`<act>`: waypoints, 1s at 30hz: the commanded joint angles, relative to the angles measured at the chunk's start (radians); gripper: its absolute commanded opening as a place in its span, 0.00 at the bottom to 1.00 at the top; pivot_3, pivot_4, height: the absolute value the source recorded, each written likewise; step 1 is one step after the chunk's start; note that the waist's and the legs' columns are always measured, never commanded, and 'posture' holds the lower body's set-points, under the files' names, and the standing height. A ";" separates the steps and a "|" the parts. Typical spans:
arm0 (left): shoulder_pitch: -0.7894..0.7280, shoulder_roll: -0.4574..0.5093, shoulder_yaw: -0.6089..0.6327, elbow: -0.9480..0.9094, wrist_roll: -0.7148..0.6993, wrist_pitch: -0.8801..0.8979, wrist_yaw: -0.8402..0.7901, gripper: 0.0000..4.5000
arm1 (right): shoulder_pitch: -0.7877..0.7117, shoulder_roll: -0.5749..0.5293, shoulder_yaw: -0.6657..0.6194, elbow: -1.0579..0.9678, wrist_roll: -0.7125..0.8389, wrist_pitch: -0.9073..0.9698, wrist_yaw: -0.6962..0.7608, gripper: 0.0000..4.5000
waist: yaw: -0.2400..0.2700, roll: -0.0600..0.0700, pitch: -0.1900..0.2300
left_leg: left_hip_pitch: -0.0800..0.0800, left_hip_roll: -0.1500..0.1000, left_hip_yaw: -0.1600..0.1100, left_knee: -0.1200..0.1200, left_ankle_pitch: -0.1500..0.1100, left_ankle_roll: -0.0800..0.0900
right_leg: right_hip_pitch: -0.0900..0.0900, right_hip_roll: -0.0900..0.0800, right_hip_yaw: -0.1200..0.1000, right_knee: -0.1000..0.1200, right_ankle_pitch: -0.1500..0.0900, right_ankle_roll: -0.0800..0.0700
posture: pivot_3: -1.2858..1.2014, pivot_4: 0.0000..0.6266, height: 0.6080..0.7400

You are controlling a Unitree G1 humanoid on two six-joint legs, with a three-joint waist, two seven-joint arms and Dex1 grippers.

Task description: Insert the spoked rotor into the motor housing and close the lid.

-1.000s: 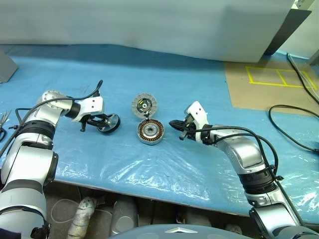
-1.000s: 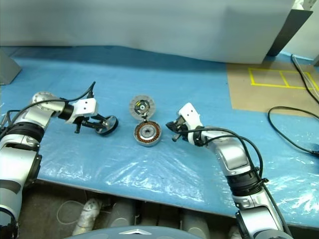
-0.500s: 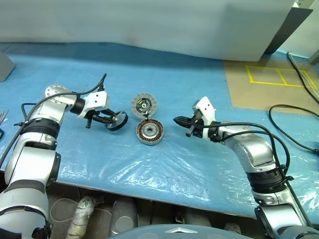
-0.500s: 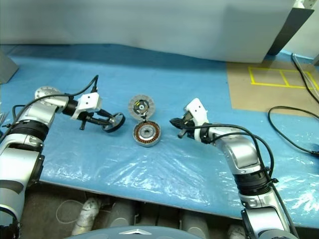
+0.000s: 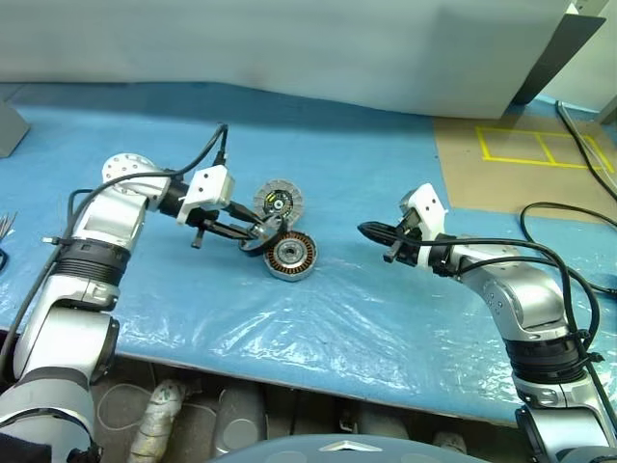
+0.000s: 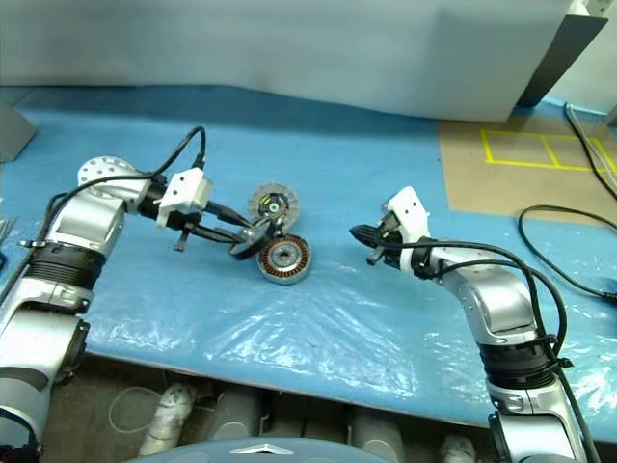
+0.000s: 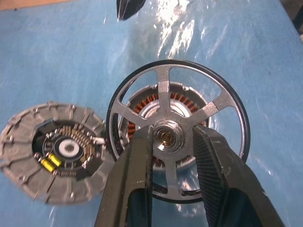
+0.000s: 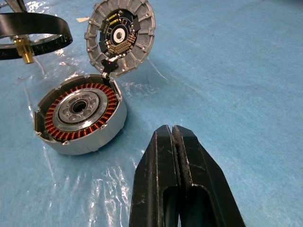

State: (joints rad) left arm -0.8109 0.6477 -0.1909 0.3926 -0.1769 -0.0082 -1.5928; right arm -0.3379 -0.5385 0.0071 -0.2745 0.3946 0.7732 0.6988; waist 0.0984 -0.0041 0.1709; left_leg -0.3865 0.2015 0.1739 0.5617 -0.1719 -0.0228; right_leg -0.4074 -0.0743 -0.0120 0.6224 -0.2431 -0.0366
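Note:
The motor housing (image 5: 291, 255), a round silver part with copper coils around a silver hub, lies on the blue table. Its hinged lid (image 5: 279, 203) stands open just behind it, grey-rimmed with a small circuit inside. My left gripper (image 7: 173, 137) is shut on the hub of the spoked rotor (image 7: 163, 94), a black-rimmed wheel with silver spokes. The spoked rotor (image 5: 262, 234) hangs tilted above the table at the housing's left edge, with the coils visible through its spokes. My right gripper (image 5: 369, 231) is shut and empty, well to the right of the housing (image 8: 80, 118), pointing toward it.
Crinkled clear plastic covers the blue table sheet (image 5: 318, 318). A brown board with yellow tape (image 5: 521, 164) lies at the back right. Black cables (image 5: 569, 241) trail along the right side. The table's front edge runs across the lower part of the eye views.
My left gripper has carried the rotor to the right and upward, from well left of the housing to its left edge. My right gripper has drawn away to the right of the housing.

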 commanded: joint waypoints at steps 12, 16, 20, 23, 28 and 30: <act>0.089 -0.053 -0.008 -0.074 0.013 0.026 0.132 0.21 | 0.032 -0.003 -0.018 -0.047 0.009 -0.009 -0.052 0.00 | -0.002 0.000 0.000 | 0.000 0.000 0.000 0.000 0.000 0.000 | 0.000 0.000 0.000 -0.001 0.000 0.000 | 0.52 0.24 1.00; 0.071 -0.053 -0.013 -0.053 0.032 0.010 0.152 0.21 | 0.027 -0.002 -0.008 -0.037 0.003 -0.015 -0.055 0.00 | -0.002 0.000 0.000 | 0.000 0.000 0.000 0.000 0.000 0.000 | 0.000 0.000 0.000 0.000 0.000 0.000 | 0.52 0.24 1.00; 0.067 -0.049 -0.026 -0.054 0.059 -0.021 0.162 0.21 | 0.022 -0.001 -0.008 -0.032 0.003 -0.016 -0.059 0.00 | -0.002 0.000 0.000 | 0.000 0.000 0.000 0.000 0.000 0.000 | 0.000 0.000 0.000 -0.001 0.000 0.000 | 0.52 0.24 1.00; 0.065 -0.052 -0.038 -0.060 0.075 -0.037 0.168 0.21 | 0.024 0.002 -0.007 -0.031 0.001 -0.017 -0.063 0.00 | -0.002 0.000 0.000 | 0.000 0.000 0.000 0.000 0.000 0.000 | 0.000 0.000 0.000 -0.001 0.000 0.000 | 0.52 0.24 1.00; 0.058 -0.064 -0.049 -0.052 0.088 -0.045 0.178 0.21 | 0.027 0.003 -0.004 -0.033 0.000 -0.016 -0.070 0.00 | -0.002 0.000 0.000 | 0.000 0.000 0.000 0.000 0.000 0.000 | 0.000 0.000 0.000 0.000 0.000 0.000 | 0.52 0.24 1.00; 0.057 -0.064 -0.057 -0.041 0.103 -0.059 0.184 0.21 | 0.029 0.005 -0.005 -0.035 0.001 -0.015 -0.075 0.00 | -0.002 0.000 0.000 | 0.000 0.000 0.000 0.000 0.000 0.000 | 0.000 0.000 0.000 0.000 0.000 0.000 | 0.52 0.24 1.00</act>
State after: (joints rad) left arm -0.7307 0.5813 -0.2475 0.3542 -0.0834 -0.0459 -1.4181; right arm -0.3017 -0.5324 0.0123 -0.2746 0.3912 0.7715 0.6282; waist 0.0963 -0.0040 0.1710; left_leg -0.3863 0.2013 0.1738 0.5618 -0.1719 -0.0228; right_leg -0.4072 -0.0740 -0.0116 0.6220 -0.2430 -0.0364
